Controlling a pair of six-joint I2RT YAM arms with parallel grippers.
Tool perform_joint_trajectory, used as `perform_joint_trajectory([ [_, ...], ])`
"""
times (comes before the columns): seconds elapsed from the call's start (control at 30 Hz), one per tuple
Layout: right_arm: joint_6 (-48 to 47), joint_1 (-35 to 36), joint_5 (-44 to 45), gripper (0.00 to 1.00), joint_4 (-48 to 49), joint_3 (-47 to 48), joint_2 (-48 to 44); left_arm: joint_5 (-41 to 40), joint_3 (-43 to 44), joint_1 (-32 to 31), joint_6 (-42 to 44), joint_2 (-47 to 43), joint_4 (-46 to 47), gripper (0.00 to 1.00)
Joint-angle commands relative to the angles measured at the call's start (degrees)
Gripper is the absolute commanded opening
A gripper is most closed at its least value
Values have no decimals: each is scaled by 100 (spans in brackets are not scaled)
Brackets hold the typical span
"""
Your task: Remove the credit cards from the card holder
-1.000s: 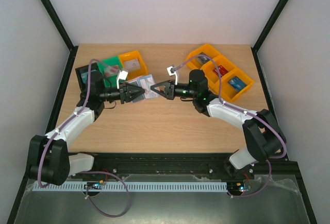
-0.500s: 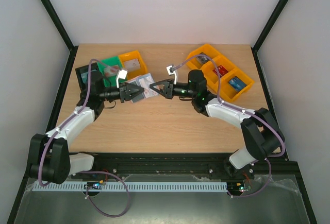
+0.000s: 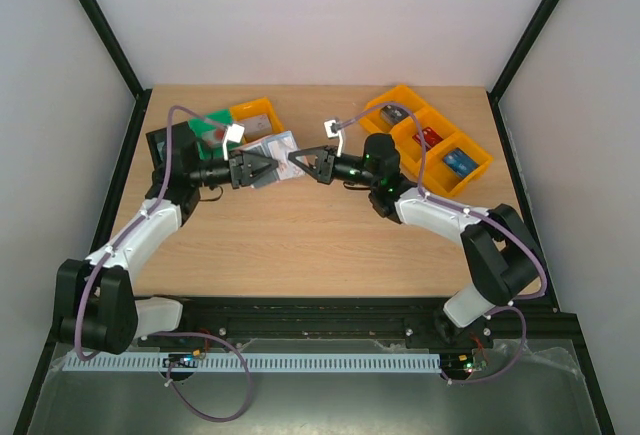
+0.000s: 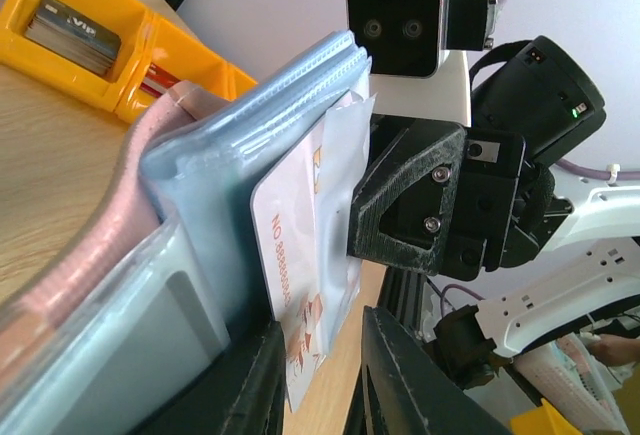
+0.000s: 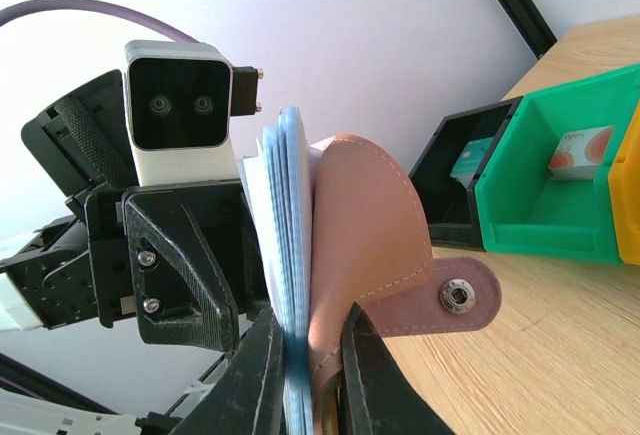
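Note:
The card holder (image 3: 281, 148), tan outside and light blue inside, is held on edge above the table between my two grippers. My right gripper (image 3: 297, 162) is shut on its blue panels and tan cover (image 5: 370, 225); the snap tab hangs to the right. In the left wrist view the holder (image 4: 220, 155) stands open-edged, and a whitish card with red print (image 4: 300, 225) sticks out of it. My left gripper (image 4: 320, 330) is part open around this card's lower corner. In the top view the left gripper (image 3: 262, 167) faces the right one closely.
At the back left stand a black bin (image 5: 470, 155) with a teal card, a green bin (image 5: 560, 205) with a whitish-red card, and an orange bin (image 3: 258, 120). A row of orange bins (image 3: 430, 137) at the back right holds a grey card (image 4: 70, 30) and other cards.
Both grippers have moved a little toward the far side of the table, with the holder between them. The right gripper has kept its hold on the holder.

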Motion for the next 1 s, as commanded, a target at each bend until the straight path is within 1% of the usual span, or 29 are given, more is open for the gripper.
perform_joint_trajectory([
  [0.0,162,418,-417,2,234,134,213,267,369,-198,213,-24,214,23],
  [0.1,207,424,-444,2,283,116,216,8,386,-162,437,-29,-15,24],
  [0.2,163,471,-410,2,233,133,248,-64,353,-163,418,-21,9,23],
  [0.27,120,507,-344,2,167,140,299,-84,327,-163,379,-24,52,21],
  [0.33,113,529,-316,2,149,142,343,-105,274,-166,379,-37,62,16],
  [0.43,105,538,-278,2,136,157,382,-60,175,-164,306,-46,166,5],
  [0.47,96,536,-277,2,117,160,391,-32,139,-164,235,-44,242,2],
  [0.6,2,540,-272,2,20,171,349,46,66,-139,38,-54,436,2],
  [0.73,-98,496,-321,2,-36,99,265,-119,-159,29,64,-101,418,2],
  [0.8,-91,444,-403,7,-18,41,254,-249,-337,122,105,-124,455,2],
  [0.87,-43,391,-449,11,22,-36,264,-439,-486,164,327,-134,349,2],
  [0.97,29,373,-449,14,107,-194,382,-923,-784,161,739,-103,59,2],
])
